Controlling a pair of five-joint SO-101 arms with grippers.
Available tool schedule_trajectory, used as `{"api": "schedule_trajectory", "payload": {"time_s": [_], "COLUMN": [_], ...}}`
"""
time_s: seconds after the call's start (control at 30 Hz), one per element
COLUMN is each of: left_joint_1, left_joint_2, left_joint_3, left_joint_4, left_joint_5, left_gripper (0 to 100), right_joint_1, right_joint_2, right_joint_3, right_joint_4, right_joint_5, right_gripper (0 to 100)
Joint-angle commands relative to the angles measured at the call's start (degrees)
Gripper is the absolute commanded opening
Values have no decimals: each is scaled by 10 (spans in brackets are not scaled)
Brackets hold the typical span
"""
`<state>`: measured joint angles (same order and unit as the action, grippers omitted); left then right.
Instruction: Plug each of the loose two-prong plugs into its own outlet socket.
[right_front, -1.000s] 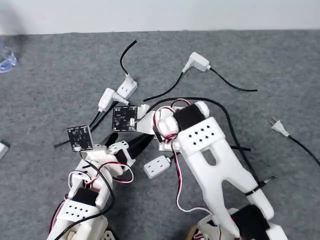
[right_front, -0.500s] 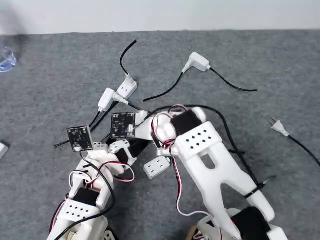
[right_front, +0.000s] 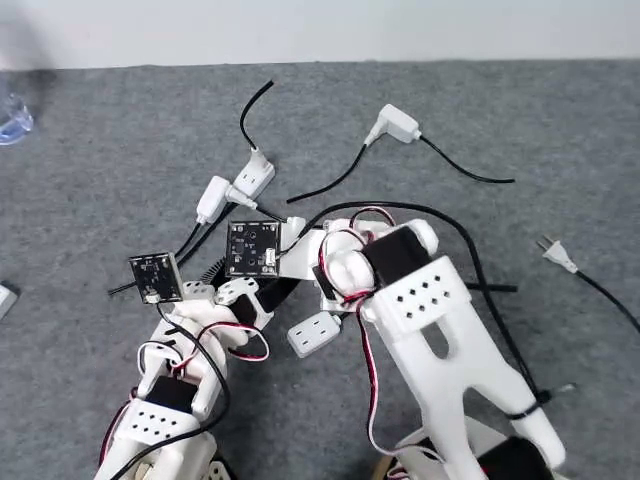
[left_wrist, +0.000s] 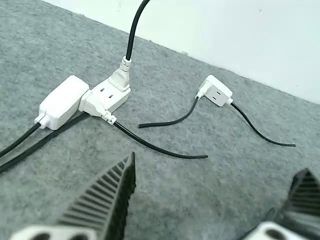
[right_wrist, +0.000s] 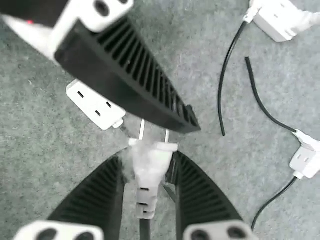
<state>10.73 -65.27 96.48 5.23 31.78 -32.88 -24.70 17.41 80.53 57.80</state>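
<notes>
1. My right tool is pinching a white two-prong plug by its body, low in the middle of the right wrist view. The two metal prongs stick out past my black ribbed fingers toward the top of the frame.
2. My left tool is spread wide and holds nothing. Its two black fingers sit in the bottom corners of the left wrist view, with the grey felt-covered table between them.
3. One finger of that left tool crosses the right wrist view on a slant from the upper left. The held plug's prongs end right at its edge, and I cannot tell whether they touch it.
4. A white block-shaped outlet socket lies slots-up on the table, just left of the prongs. In the high view it is at lower centre, between my two arms.
5. At the upper left of the left wrist view, a second white outlet socket has a white seated plug in it, on a black cord. A white rectangular adapter block butts against its left end.
6. A third white outlet socket, on its own black cord, lies right of centre in that view, well apart from the others.
7. Near the right edge of the high view, a loose white plug lies on the table. Its black cord trails to the lower right, and it is well apart from every socket.
</notes>
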Motion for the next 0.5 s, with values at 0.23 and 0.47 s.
{"api": "schedule_trajectory", "payload": {"time_s": [0.23,0.47], "left_joint_1": [1,1], "left_joint_2": [3,3], "left_joint_3": [-4,-4], "left_joint_4": [-10,-10], "left_joint_5": [0,0], "left_gripper": [443,443], "right_joint_1": [2,2], "right_joint_2": [-48,-58], "right_joint_3": [-43,-49], "right_joint_4": [-9,-32], "right_joint_5": [-30,-55], "right_gripper": [8,8]}}
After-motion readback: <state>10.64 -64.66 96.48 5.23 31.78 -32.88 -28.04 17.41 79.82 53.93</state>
